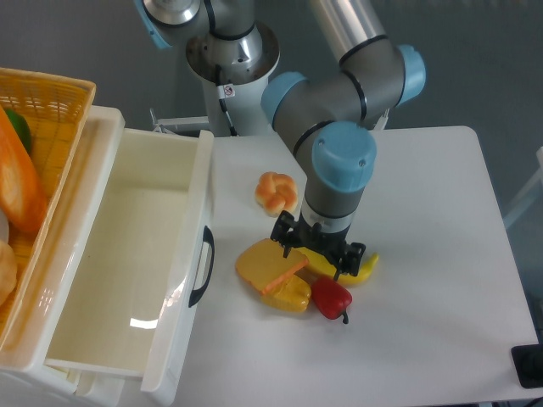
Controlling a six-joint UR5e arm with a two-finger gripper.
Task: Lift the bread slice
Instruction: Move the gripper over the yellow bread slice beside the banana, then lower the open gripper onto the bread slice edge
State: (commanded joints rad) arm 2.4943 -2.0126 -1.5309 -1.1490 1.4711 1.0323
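Low over the pile of toy food, the gripper [316, 251] points straight down, its black fingers just behind the bread slice [270, 263]; they are spread open. That slice lies tilted near the middle of the white table [441, 220], propped on a yellow bell pepper [288, 298]. A red pepper [331, 297] touches the yellow one on its right, and a banana [361, 270] shows beneath the gripper. A knotted bread roll [276, 191] sits apart, farther back.

At left, a white drawer [119, 254] with a black handle [202, 265] stands pulled open, nothing visible inside it. Beside it, an orange wicker basket [51, 93] holds orange and green items, only partly seen. No writing is readable. A grey wall lies behind.
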